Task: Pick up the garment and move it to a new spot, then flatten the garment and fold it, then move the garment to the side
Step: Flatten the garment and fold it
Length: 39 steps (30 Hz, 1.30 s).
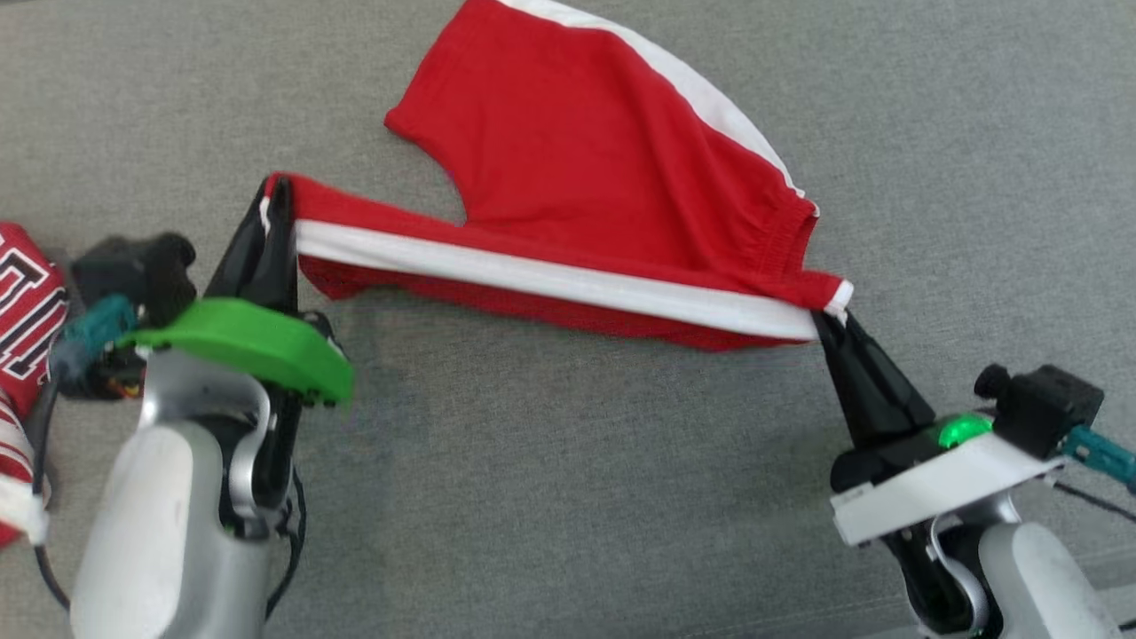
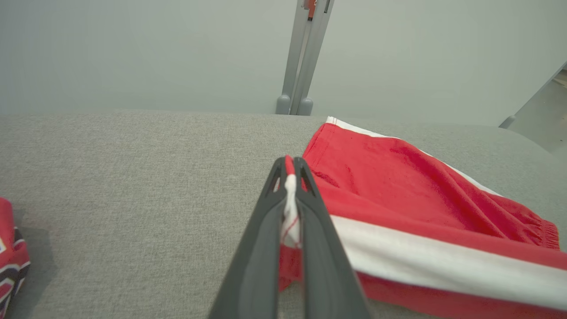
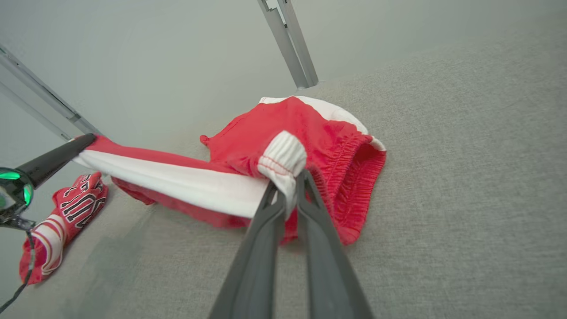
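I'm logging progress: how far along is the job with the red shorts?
Done: the red fabric shorts with white side stripes are gripped and partly lifted. In hand: left gripper pinches the leg hem, right gripper the waistband, stripe stretched between them above the grey cloth surface. Left: flattening, folding, moving aside.

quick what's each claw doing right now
left claw: shut, pinching the leg hem of the red shorts
right claw: shut, pinching the waistband corner of the same shorts

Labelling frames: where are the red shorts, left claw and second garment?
red shorts (image 1: 577,151), head view, red leg panel
left claw (image 1: 278,191), head view, closed fingertips
second garment (image 1: 27,311), head view, lettered fabric
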Available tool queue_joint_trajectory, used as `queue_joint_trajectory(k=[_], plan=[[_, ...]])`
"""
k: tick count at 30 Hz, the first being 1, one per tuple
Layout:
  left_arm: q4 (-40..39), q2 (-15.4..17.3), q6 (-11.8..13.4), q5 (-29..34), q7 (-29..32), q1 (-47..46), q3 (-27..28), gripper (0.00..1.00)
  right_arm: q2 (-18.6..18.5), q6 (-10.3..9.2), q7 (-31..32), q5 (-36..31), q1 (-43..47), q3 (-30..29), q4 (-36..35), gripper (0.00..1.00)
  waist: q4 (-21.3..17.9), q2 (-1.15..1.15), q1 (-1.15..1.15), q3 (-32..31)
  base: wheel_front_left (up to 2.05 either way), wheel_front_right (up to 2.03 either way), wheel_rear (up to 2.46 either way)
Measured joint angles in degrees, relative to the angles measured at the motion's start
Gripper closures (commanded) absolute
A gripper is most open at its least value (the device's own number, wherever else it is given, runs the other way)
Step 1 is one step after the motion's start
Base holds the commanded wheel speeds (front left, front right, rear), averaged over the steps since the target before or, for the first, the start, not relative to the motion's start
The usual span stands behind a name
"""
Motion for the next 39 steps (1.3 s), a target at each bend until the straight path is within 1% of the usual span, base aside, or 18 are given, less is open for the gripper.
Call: queue_joint_trajectory(k=[6, 9, 16, 21, 22, 23, 24, 27, 31, 32, 34, 37, 39], plan=[[13.3, 0.6, -1.7, 0.4, 6.9, -18.9, -2.2, 1.00, 0.6, -0.01, -0.5, 4.4, -12.3, -1.2, 5.8, 1.00, -1.5, 0.00, 0.00, 5.6, 0.00, 0.00, 0.00], [20.4, 0.3, -2.3, 1.1, 8.4, -26.7, -3.5, 1.00, 0.8, -0.01, -1.4, 6.5, -17.5, -1.2, 9.1, 1.00, -2.7, 0.00, 0.00, 8.1, 0.00, 0.00, 0.00], [36.6, -1.4, -2.4, 3.0, 7.2, -40.6, -5.1, 1.00, 1.5, -0.01, -4.1, 11.0, -26.5, 0.8, 16.5, 1.00, -6.6, 0.00, 0.00, 12.3, 0.00, 0.00, 0.00], [46.6, -2.2, -2.5, 3.0, 5.9, -45.6, -5.3, 0.99, 1.8, -0.03, -6.5, 13.8, -30.1, 4.5, 20.3, 1.00, -9.3, 0.00, 0.00, 14.0, 0.00, 0.00, 0.00], [48.0, -2.3, -2.8, 3.0, 4.8, -46.5, -5.3, 0.61, 1.6, -0.02, -7.5, 13.9, -30.5, 5.2, 20.7, 0.88, -9.8, 0.00, 0.00, 14.3, 0.00, 0.00, 0.00], [49.0, -2.4, -2.9, 3.0, 3.2, -47.3, -5.4, 0.00, 1.3, -0.03, -8.2, 13.9, -30.8, 6.1, 21.1, 0.55, -10.2, 0.00, 0.00, 14.6, 0.00, 0.00, 0.00], [49.6, -2.5, -3.2, 3.0, 1.7, -48.0, -5.4, 0.00, 0.9, -0.03, -9.0, 13.9, -31.0, 6.8, 21.3, 0.00, -10.5, 0.00, 0.00, 14.8, 0.00, 0.00, 0.00], [51.2, -3.3, -4.3, 2.9, -4.3, -49.2, -5.7, 0.00, -1.2, -0.03, -11.2, 11.9, -30.9, 8.4, 21.5, 0.00, -10.9, 0.00, 0.00, 15.4, 0.00, 0.00, 0.00], [51.3, -3.7, -4.4, 3.6, -13.4, -49.1, -6.4, 0.00, -3.3, -0.03, -12.2, 6.5, -28.7, 8.2, 19.8, 0.00, -10.2, 0.00, 0.00, 15.2, 0.00, 0.00, 0.00], [50.8, -3.7, -4.1, 3.9, -16.6, -48.8, -6.4, 0.00, -3.5, -0.03, -12.2, 4.4, -27.7, 7.1, 18.6, 0.00, -9.9, 0.00, 0.00, 14.9, 0.00, 0.00, 0.00], [49.8, -3.7, -3.4, 4.4, -21.3, -47.6, -6.5, 0.00, -3.6, -0.03, -12.4, 0.5, -26.0, 4.2, 14.9, 0.00, -9.4, 0.00, 0.00, 14.4, 0.00, 0.00, 0.00], [46.8, -3.5, -2.2, 4.7, -24.4, -43.2, -6.1, 0.00, -3.3, -0.03, -12.5, -5.9, -21.7, -0.2, 9.5, 0.00, -8.6, 0.00, 0.00, 13.4, 0.00, 0.00, 0.00], [43.4, -3.2, -1.1, 5.0, -25.1, -40.1, -5.5, 0.00, -3.0, -0.03, -12.5, -8.4, -19.3, -2.6, 6.8, 0.00, -8.0, 0.00, 0.00, 12.7, 0.00, 0.00, 0.00]])
